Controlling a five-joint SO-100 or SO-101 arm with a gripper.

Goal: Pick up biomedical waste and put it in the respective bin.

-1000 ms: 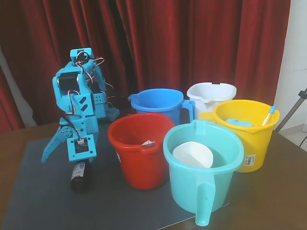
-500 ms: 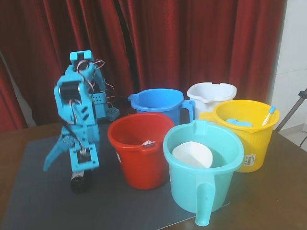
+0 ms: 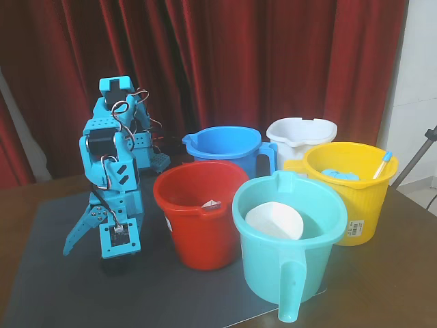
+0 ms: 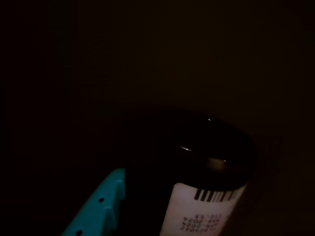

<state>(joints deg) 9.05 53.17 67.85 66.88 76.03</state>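
The arm's gripper (image 3: 102,254) is spread wide, down at the little dark bottle (image 4: 206,182); next it needs closing, lifting, and carrying to the blue bucket (image 3: 225,147).

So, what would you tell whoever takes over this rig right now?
Tool: open, down at the dark mat on the left of the fixed view, one finger splayed wide.
Medicine bottle: right in front of the wrist camera, beside a teal finger, apparently not gripped.
Blue bucket: behind the red bucket.
Done: tool is at the bottle.
Left: close on the bottle, lift, carry to the blue bucket, release.
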